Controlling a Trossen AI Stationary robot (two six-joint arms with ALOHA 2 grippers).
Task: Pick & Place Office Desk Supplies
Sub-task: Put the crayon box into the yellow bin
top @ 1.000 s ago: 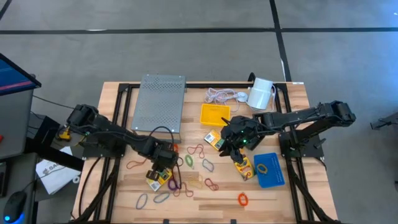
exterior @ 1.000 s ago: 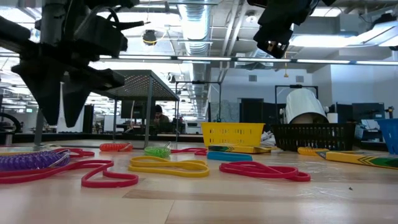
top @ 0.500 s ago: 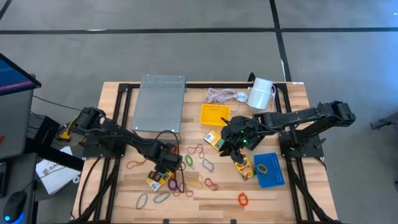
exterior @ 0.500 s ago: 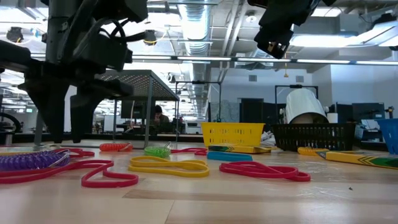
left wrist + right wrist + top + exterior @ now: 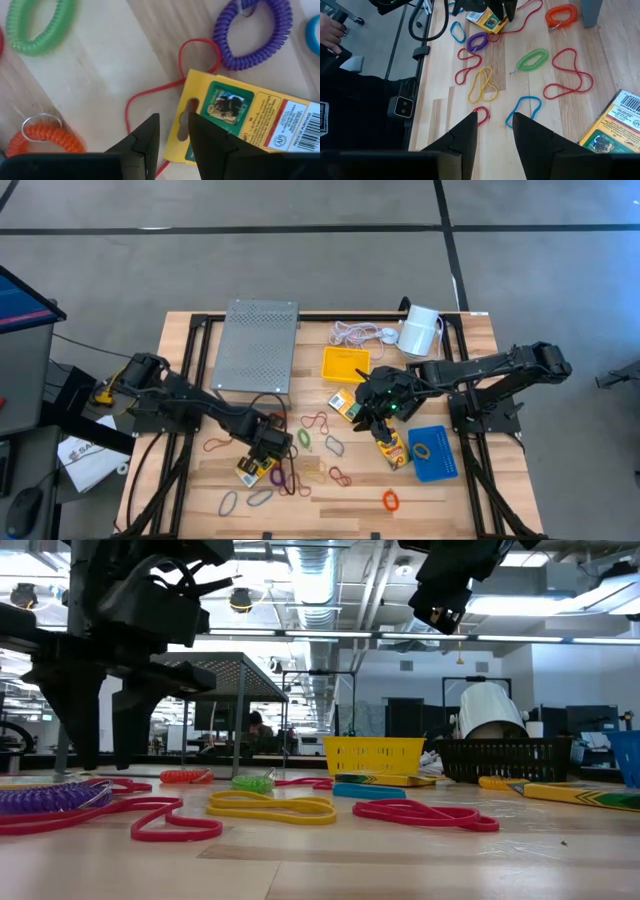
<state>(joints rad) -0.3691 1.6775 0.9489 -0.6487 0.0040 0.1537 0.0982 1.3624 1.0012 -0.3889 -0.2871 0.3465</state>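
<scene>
A yellow-green crayon box (image 5: 255, 468) lies flat on the table's near left part among coloured rubber-band loops. My left gripper (image 5: 265, 448) points down over the box's hang-hole end (image 5: 186, 125) and is open. One finger is over the box, the other beside it over a thin red band (image 5: 150, 92). In the low view its fingertips (image 5: 103, 762) hang just above the tabletop. My right gripper (image 5: 372, 418) is raised over the table's middle right, open, with nothing between its fingers (image 5: 495, 116). Two more crayon boxes (image 5: 345, 404) (image 5: 395, 450) lie below it. My left gripper comes down from above on the crayon box's hang-hole end (image 5: 182, 131). Whether a finger touches the box, I cannot tell.
A yellow tray (image 5: 346, 363) stands at the middle and a blue tray (image 5: 433, 452) with a yellow band at the near right. Farther back are a grey perforated plate (image 5: 257, 345), a white cord (image 5: 355, 333) and a white cylinder (image 5: 420, 330). A purple coil (image 5: 252, 35), green coil (image 5: 40, 25) and orange coil (image 5: 45, 137) lie close by.
My left gripper has sunk toward the crayon box, gone a little toward the table's near right, and turned about its own pointing line. The box and the bands have stayed where they were.
</scene>
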